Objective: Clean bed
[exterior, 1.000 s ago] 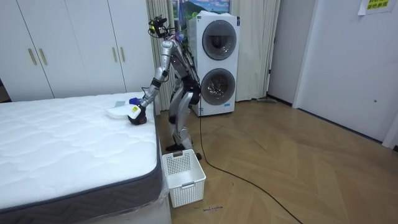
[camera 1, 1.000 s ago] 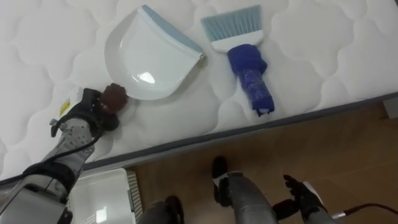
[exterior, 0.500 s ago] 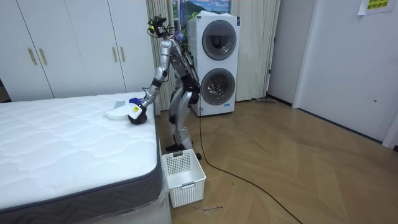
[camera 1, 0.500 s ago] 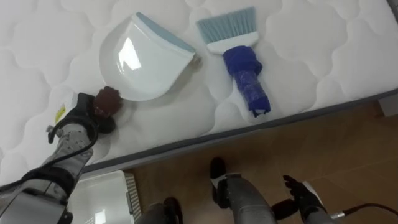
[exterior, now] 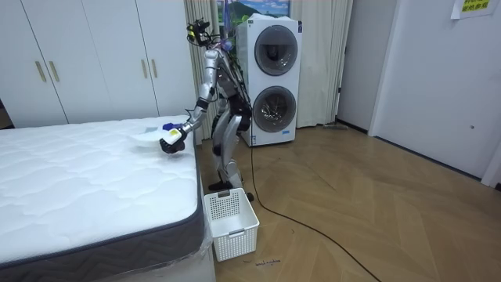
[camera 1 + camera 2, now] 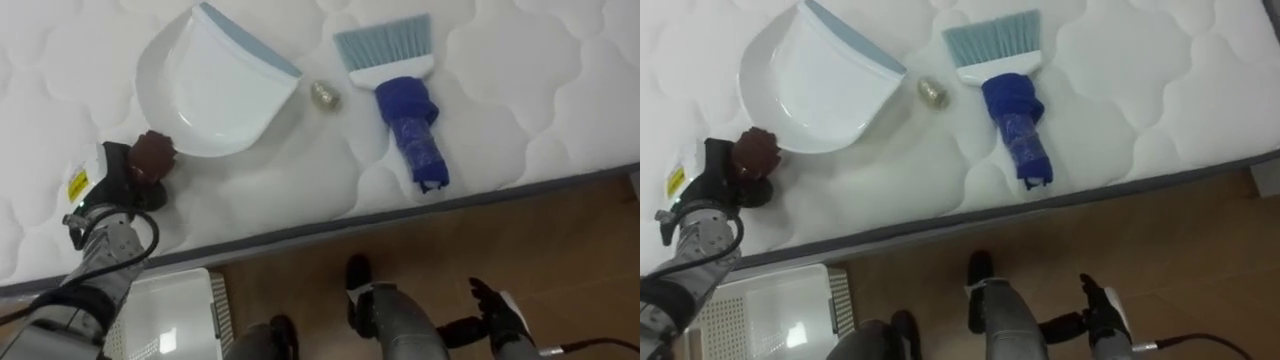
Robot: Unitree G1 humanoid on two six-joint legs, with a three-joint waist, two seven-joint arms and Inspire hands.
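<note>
Gripping dustpan (image 6: 215, 80) by its reddish-brown handle end with left hand (image 6: 115, 185), fingers curled round it, close to the near edge of the mattress (image 6: 520, 60). Keeping pan on the quilted top, blue-grey lip turned toward a small crumpled scrap (image 6: 323, 95) just beside it. Leaving hand brush (image 6: 405, 115) with blue handle lying loose just past the scrap, bristles pointing away from the bed edge. Hanging right hand (image 6: 497, 312) low over the wood floor (image 6: 580, 250), fingers loosely relaxed, holding nothing. Judging progress as early: scrap not yet in pan, brush not picked up. Likely left: take brush with right hand, sweep scrap into pan, tip into white basket (image 6: 175, 310) on floor beside bed.
</note>
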